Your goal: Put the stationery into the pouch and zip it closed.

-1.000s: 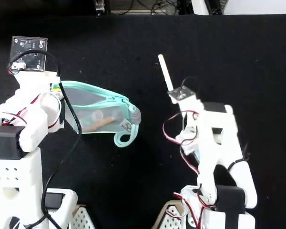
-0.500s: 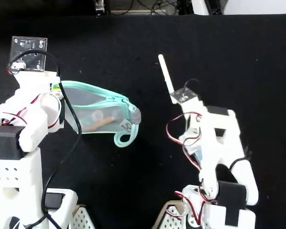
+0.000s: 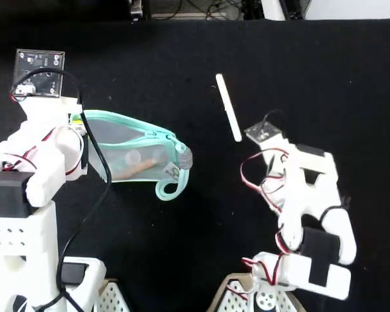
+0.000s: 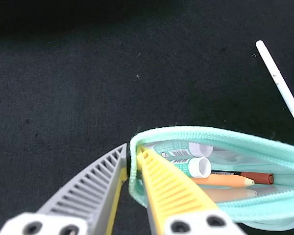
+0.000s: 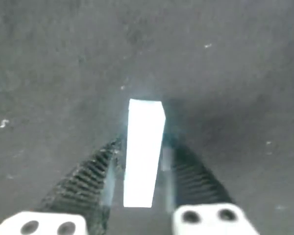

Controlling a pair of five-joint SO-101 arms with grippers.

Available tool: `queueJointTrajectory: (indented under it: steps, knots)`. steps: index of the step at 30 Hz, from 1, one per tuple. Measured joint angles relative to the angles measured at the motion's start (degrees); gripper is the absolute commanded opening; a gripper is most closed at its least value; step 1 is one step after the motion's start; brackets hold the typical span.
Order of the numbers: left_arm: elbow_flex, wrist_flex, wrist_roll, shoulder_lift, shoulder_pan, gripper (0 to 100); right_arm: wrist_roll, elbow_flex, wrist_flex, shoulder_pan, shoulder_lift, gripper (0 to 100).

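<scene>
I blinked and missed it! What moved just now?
The right arm pulled back toward its base, away from the pen. The right gripper is closing on a white block. The pen lies where it was. The pouch stayed put, open, with the left gripper clamped on its rim.

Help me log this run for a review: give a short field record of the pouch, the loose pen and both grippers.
pouch: unzipped, mouth open, on black table
inside: pencil, white-capped tubes
left gripper: shut on pouch rim, one finger inside
right gripper: closing on white block
white pen: loose on table, apart from both grippers
remaining: pen and block to go in, then zip
</scene>
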Motion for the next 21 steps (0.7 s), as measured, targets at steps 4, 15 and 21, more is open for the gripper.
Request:
queueJointTrajectory:
  steps: [4, 15, 21]
  knots:
    - [0.00, 0.00, 0.00, 0.00, 0.00, 3, 0.00, -1.14, -0.18, 0.62, 0.70, 1.1]
    - [0.00, 0.00, 0.00, 0.00, 0.00, 3, -16.18, -2.37, -6.95, -5.71, -4.13, 1.2]
    - [0.00, 0.00, 0.00, 0.00, 0.00, 3, -21.10, -12.22, -3.43, -11.52, 4.92, 1.2]
